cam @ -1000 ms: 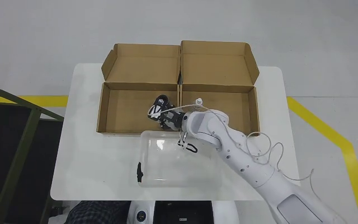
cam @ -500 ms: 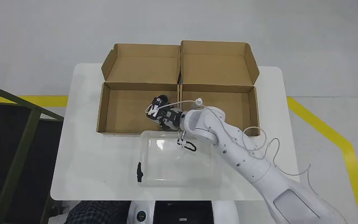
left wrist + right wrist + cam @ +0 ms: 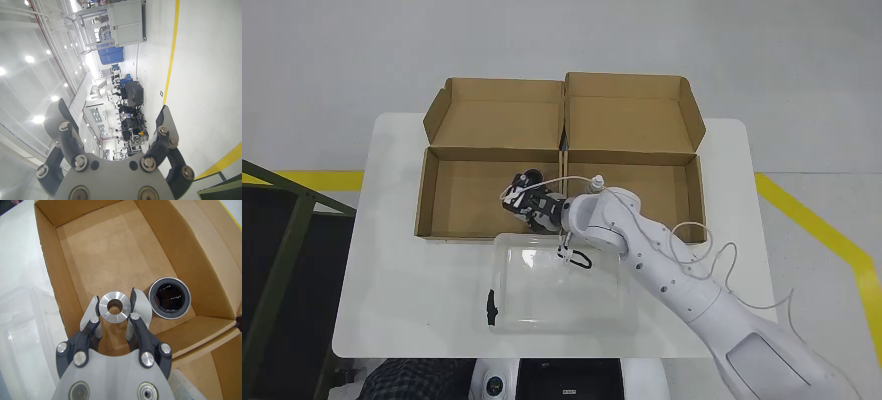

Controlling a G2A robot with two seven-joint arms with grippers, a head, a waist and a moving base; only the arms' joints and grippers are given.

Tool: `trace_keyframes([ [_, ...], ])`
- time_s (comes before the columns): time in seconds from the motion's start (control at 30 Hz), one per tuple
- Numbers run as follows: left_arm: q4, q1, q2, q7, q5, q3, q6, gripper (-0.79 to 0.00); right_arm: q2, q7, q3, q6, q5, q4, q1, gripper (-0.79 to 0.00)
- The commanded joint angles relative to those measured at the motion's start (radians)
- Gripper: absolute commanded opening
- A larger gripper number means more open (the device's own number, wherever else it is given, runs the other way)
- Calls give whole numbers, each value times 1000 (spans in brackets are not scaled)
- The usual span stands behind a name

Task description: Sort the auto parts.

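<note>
My right gripper (image 3: 115,300) is shut on a silver metal ring (image 3: 115,308) with a centre hole, held end-on between both fingers. It hangs over the floor of the left cardboard box (image 3: 113,256), near that box's front right corner. Right beside it in the box is a steel linear bearing (image 3: 169,298) with a dark bore. From above, the right gripper (image 3: 525,196) sits over the left box (image 3: 462,200). My left gripper (image 3: 113,105) is open with nothing between its fingers, pointing away at the room.
A second cardboard box (image 3: 642,190) adjoins on the right, both with lids folded back. A clear plastic tray (image 3: 542,300) lies in front of the boxes, with a small black part (image 3: 489,308) at its left edge and a black clip (image 3: 580,262) under the arm.
The right gripper has shifted a little to the left and deeper over the left box, still holding the ring.
</note>
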Motion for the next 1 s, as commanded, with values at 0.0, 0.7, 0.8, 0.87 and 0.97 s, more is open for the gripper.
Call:
trace_keyframes([
  [0.0, 0, 0, 0, 0, 0, 0, 0, 0, -2, 1, 0, -2, 1, 4, 1, -665],
  [0.7, 0, 0, 0, 0, 0, 0, 0, 0, -16, -9, 12, -32, 6, 15, -2, -511],
  [0.8, 0, 0, 0, 0, 0, 0, 0, 0, -16, -15, 16, -35, -2, -15, -8, -493],
  [0.87, 0, 0, 0, 0, 0, 0, 0, 0, -14, -22, 21, -43, -3, -40, -19, -489],
  [0.97, 0, 0, 0, 0, 0, 0, 0, 0, -9, -31, 32, -50, -12, -80, -35, -483],
])
